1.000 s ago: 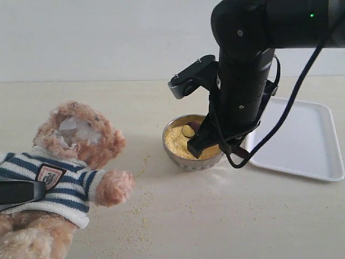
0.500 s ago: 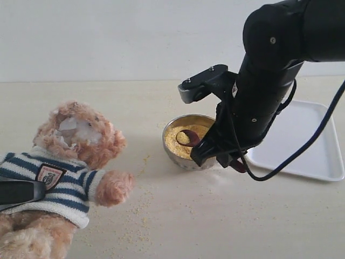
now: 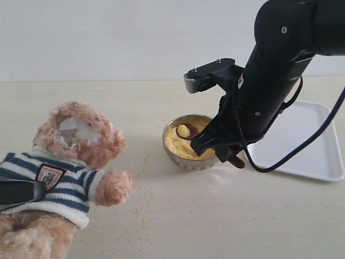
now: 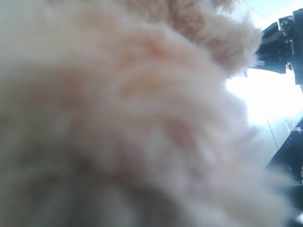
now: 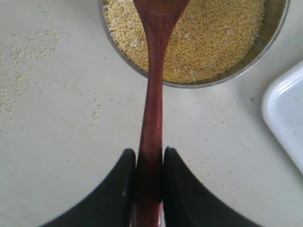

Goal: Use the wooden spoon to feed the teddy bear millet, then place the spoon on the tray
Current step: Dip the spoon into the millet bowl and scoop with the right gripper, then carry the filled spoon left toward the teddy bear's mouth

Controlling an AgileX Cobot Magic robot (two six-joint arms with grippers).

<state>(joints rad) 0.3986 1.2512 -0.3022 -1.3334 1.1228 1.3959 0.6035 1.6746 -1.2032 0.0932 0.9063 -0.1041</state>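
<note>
Just one teddy bear [image 3: 64, 172], one wooden spoon [image 5: 152, 123], one tray [image 3: 318, 156]

Beige table [image 3: 215, 216]; bear [image 3: 75, 156], bowl [image 3: 178, 156], tray [image 3: 318, 156]

Bare table [image 3: 215, 216] lies open across the lower middle and right of the exterior view. The bear [image 3: 75, 156] blocks the lower left. The bowl [image 3: 178, 159], tray [image 3: 307, 145] and black arm [image 3: 269, 91] crowd the centre right.
</note>
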